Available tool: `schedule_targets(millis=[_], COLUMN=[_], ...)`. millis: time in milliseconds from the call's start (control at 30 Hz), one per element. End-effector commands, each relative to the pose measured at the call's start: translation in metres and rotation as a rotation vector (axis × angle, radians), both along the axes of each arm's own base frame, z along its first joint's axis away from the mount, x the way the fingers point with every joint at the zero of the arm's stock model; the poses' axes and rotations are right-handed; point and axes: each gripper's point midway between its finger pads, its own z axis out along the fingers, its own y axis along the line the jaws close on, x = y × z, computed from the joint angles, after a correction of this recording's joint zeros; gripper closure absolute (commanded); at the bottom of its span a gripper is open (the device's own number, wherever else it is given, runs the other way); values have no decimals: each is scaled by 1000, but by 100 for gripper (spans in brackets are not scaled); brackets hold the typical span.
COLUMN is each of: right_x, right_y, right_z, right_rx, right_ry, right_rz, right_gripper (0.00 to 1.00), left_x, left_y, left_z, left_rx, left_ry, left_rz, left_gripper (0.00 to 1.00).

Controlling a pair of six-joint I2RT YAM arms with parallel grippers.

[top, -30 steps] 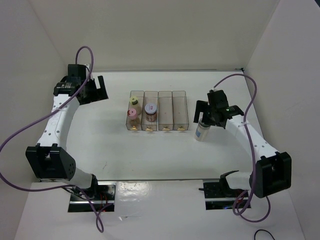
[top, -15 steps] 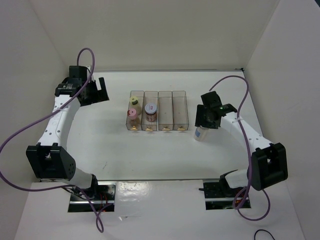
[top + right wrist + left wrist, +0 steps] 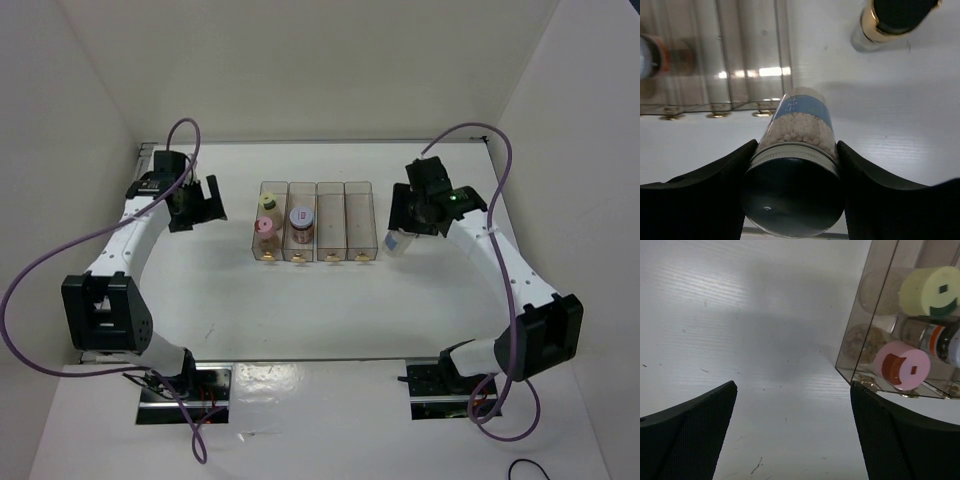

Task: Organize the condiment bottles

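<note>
My right gripper (image 3: 403, 232) (image 3: 796, 150) is shut on the grey-capped cylinder (image 3: 395, 243) (image 3: 799, 165), which has white beads and a blue label and hangs tilted just right of the clear rack (image 3: 345, 190). The rack's left compartment holds the yellow-lidded jar (image 3: 267, 203) (image 3: 932, 290) and the pink-lidded jar (image 3: 265, 228) (image 3: 902, 365). A jar with a white-red labelled lid (image 3: 300, 220) stands in the second compartment. The black-capped clear bottle (image 3: 892, 20) stands on the table beyond the cylinder. Left of the rack, my left gripper (image 3: 202, 201) (image 3: 792, 405) is open and empty.
The rack's two right compartments (image 3: 345, 225) hold nothing. White walls enclose the table on three sides. The arm bases and metal mounting plates (image 3: 185, 390) sit at the near edge. Bare table (image 3: 740, 315) lies in front of my left gripper.
My right gripper closed on the grey-capped cylinder and carried it up and toward the rack's right side. My left arm moved down, closer to the table.
</note>
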Motion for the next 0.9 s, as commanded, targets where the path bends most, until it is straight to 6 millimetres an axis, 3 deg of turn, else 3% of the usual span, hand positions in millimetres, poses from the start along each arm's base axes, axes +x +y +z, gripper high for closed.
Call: schedule_targets(millis=[0, 100, 200, 267, 333, 367, 433, 533, 600, 767, 867], right_x=[15, 23, 42, 53, 64, 73, 82, 95, 104, 118, 121], right_y=[25, 43, 56, 66, 81, 83, 98, 112, 124, 145, 151], right_z=[66, 93, 104, 98, 109, 99, 105, 94, 85, 76, 66], right_rx=[117, 194, 209, 200, 206, 193, 194, 179, 170, 134, 123], right_ry=[-186, -257, -296, -282, -317, -294, -318, -303, -292, -291, -274], right_rz=[82, 147, 173, 204, 240, 233, 265, 287, 309, 337, 353], right_gripper=[72, 72, 73, 73, 73, 73, 73, 73, 73, 74, 74], left_x=[8, 6, 5, 1, 2, 1, 2, 3, 2, 2, 0], left_y=[3, 2, -1, -1, -7, -7, -13, -23, -24, -25, -32], left_z=[-24, -47, -61, -79, -83, -91, -96, -102, -106, -118, -122], left_rx=[-17, -29, -46, -46, -16, -15, -23, -29, -12, 0, 3], left_ry=[33, 80, 103, 147, 147, 171, 178, 181, 192, 216, 227], left_rz=[56, 75, 77, 78, 61, 62, 45, 19, 18, 14, -4], left_gripper=[0, 0, 0, 0, 0, 0, 0, 0, 5, 32, 40])
